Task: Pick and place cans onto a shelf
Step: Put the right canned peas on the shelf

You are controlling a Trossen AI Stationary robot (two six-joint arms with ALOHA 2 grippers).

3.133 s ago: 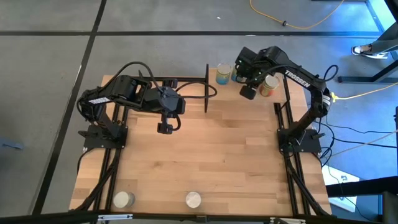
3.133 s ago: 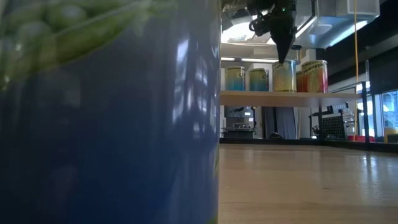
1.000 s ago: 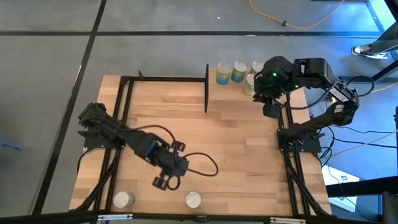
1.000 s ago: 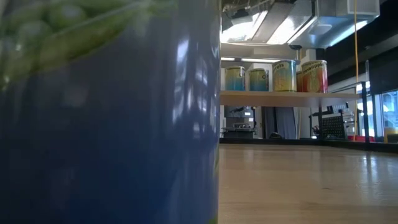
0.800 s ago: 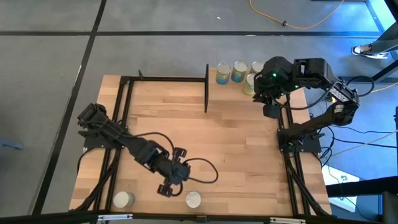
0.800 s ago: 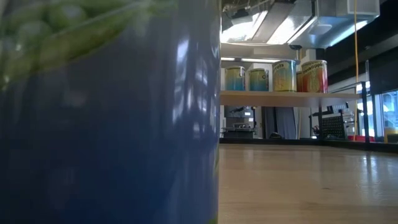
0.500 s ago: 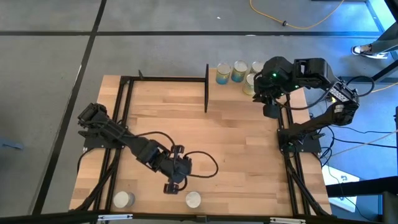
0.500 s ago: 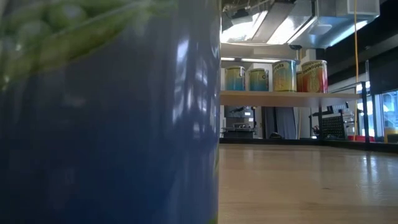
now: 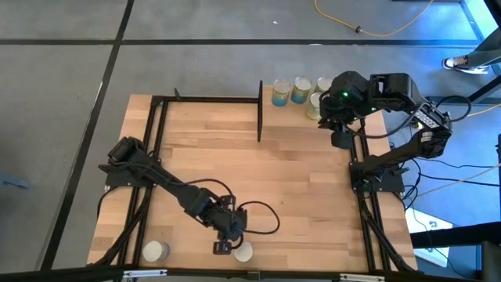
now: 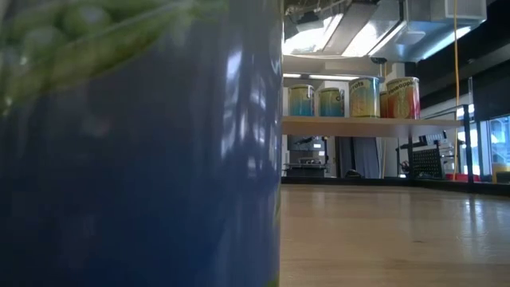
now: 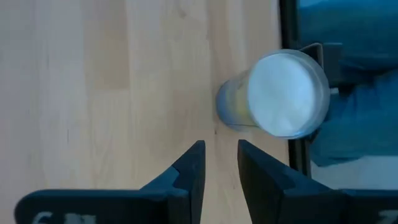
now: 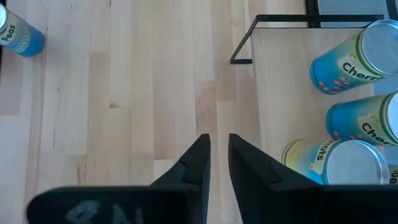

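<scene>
Two cans stand upright on the table near its near edge: one [image 9: 243, 251] with a silvery top, which also shows in the left wrist view [image 11: 283, 93], and one further left [image 9: 156, 251]. My left gripper [image 9: 222, 247] is low just left of the first can, empty, its fingers [image 11: 221, 152] a narrow gap apart, the can off to one side of them. Several cans [image 9: 300, 90] stand on the light-wood shelf [image 9: 293, 117] at the far right. My right gripper [image 9: 340, 139] hangs by the shelf's near right part, part open and empty [image 12: 219, 146].
A blue can with green peas on its label [image 10: 135, 159] stands right in front of the low camera and hides the table's left half there. The shelf [image 10: 358, 125] carries several cans [image 10: 398, 97]. Black frame rails [image 9: 149, 141] run along the table's sides.
My left gripper has gone toward the table's near edge, ending beside the can with the silvery top. My right arm has risen. The cans have not moved.
</scene>
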